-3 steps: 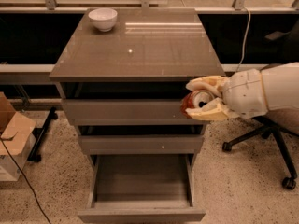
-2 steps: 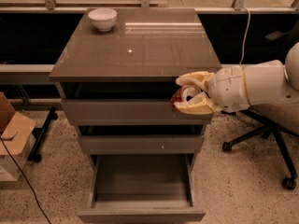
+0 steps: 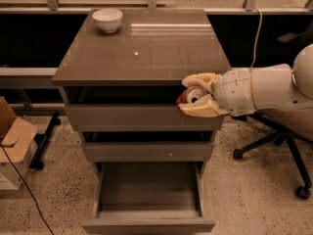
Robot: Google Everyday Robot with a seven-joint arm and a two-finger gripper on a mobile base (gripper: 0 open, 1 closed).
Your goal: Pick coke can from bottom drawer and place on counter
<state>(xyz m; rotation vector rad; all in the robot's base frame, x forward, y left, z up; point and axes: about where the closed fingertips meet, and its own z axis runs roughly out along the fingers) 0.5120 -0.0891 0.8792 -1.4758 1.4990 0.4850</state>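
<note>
Now the cream two-finger gripper (image 3: pixel 190 96) clamps the small red coke can (image 3: pixel 184 99) just below the front edge of the glossy grey-brown counter (image 3: pixel 142 48), well above the open grey-brown bottom drawer (image 3: pixel 146 192). Lifted too close in, the can could strike that edge and slip free.

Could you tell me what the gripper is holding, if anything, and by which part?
The gripper, just below the counter's front edge, clamps the coke can across its sides.
</note>
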